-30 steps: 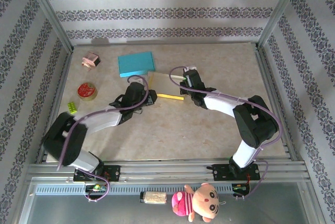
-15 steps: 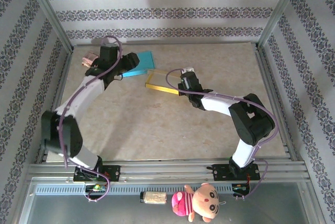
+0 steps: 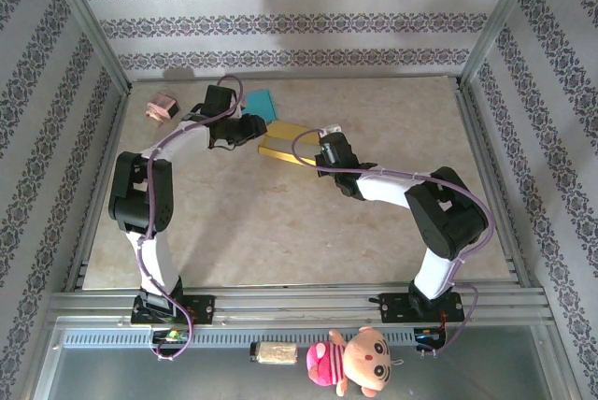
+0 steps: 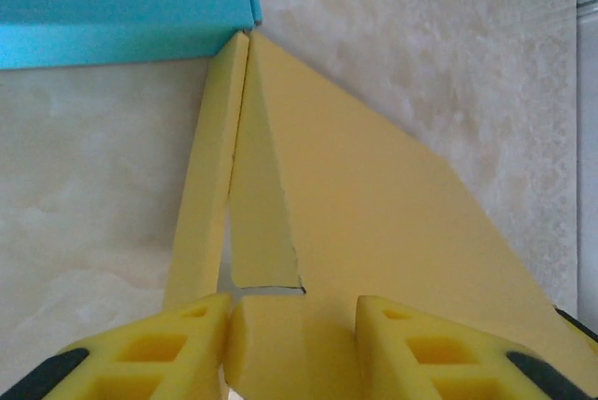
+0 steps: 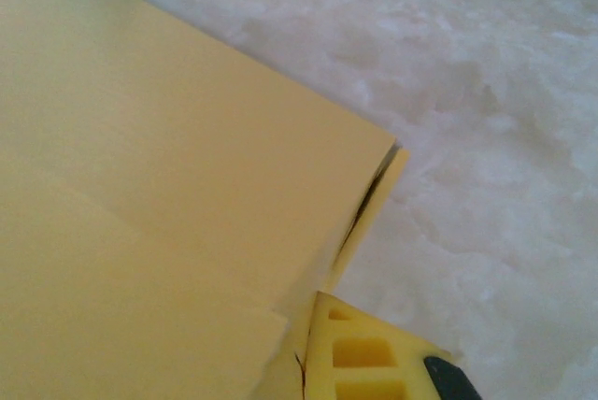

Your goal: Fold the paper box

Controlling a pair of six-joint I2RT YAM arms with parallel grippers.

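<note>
Now that my left gripper (image 3: pixel 252 129) has swung in from 10 o'clock to straddle a flap (image 4: pixel 291 330), pinched or not I cannot tell, the paper box (image 3: pixel 285 143) at 12 o'clock on the table (image 3: pixel 280 232) looks nearly closed, right gripper (image 3: pixel 322 150) clamped on its 3 o'clock edge.

Beige marbled bench (image 3: pixel 280 232) enclosed by patterned wallpaper panels (image 3: pixel 280 21). Far-left corner — a small pink object (image 3: pixel 163 107); further right along the back, a flat turquoise box (image 3: pixel 259 101), partly covered. On the grey ledge (image 3: pixel 112 367) below the bench's near edge — a pink-clad plush doll (image 3: pixel 355 363) beside a small pale cylinder (image 3: pixel 274 353)
</note>
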